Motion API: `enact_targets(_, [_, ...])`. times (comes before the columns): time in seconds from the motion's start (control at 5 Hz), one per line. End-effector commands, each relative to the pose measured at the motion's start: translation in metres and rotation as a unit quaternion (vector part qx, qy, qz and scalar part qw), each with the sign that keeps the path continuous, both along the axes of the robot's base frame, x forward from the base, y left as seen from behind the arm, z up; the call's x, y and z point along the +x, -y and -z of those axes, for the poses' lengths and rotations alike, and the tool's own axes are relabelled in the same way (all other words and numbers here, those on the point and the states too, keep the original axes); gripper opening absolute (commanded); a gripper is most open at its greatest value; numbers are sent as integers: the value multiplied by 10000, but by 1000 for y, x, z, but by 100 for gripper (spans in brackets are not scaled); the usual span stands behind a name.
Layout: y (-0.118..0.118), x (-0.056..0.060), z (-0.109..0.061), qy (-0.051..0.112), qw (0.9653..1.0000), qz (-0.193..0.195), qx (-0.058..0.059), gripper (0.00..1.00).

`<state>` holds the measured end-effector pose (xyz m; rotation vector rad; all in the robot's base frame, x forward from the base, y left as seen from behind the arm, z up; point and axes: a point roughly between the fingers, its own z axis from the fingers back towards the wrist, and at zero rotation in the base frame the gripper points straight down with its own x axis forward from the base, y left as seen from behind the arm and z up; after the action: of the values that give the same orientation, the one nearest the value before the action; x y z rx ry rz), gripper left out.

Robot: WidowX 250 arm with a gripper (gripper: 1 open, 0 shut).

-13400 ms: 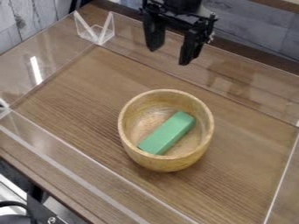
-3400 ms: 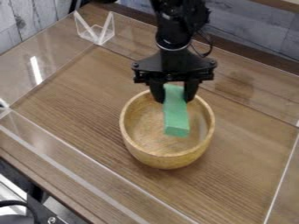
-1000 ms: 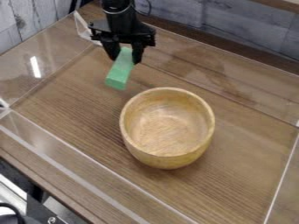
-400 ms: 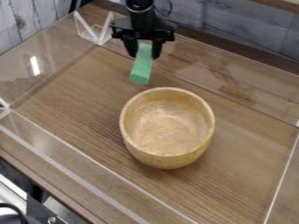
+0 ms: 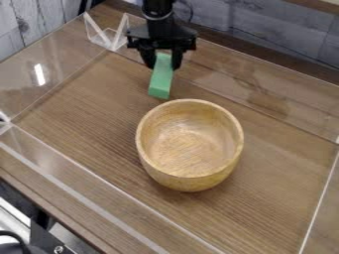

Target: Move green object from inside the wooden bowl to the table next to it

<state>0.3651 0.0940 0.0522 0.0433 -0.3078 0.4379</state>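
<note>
Your fingers (image 5: 162, 58) are clamped on the green object (image 5: 162, 77), hanging upright beyond the wooden bowl (image 5: 191, 147) above the surface (image 5: 79, 109).

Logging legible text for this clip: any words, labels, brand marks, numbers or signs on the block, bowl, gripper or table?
None can be read.
Bright-green rectangular block: plain, no marking.
Round light-tan wooden bowl: only wood grain.
Black gripper, shut on the block: no legible label at this picture size.
Brown wood-grain tabletop and clear acrylic walls: no print or signs.
</note>
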Motion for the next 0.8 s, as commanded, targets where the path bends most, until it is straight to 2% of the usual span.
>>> enact_targets(0.0, [-9,15,-19,407,9992,7,45,0])
enact_targets(0.2, [-12,13,-25,431,9989,-170,3,0])
enact_targets(0.4, [-14,14,-30,447,9984,-341,-26,100])
enact_targets(0.6, [-15,12,-35,461,9977,-496,-60,100])
